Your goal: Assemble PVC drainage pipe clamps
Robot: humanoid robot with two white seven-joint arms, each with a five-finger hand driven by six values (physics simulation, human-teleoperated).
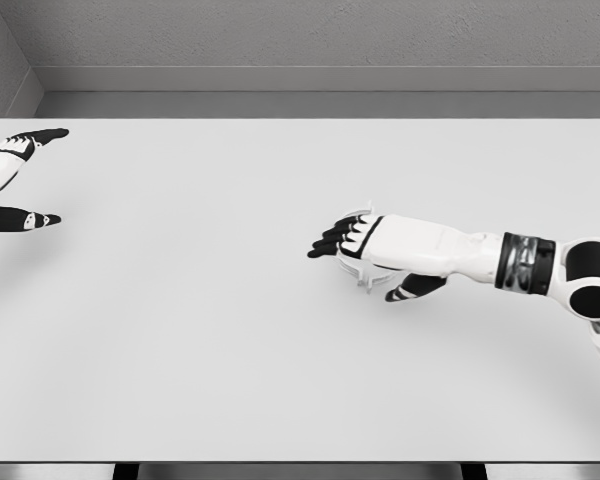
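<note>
A small white PVC pipe clamp lies right of the table's middle, mostly hidden under my right hand. A thin tip of it pokes up behind the knuckles. The hand's black fingers reach left over the clamp and the thumb sits apart below it, so the hand is not yet closed around the piece. My left hand shows at the far left edge, fingers and thumb spread wide apart and holding nothing.
The white table fills the view, with its front edge along the bottom and a grey wall behind its far edge. The right forearm stretches in low over the table from the right edge.
</note>
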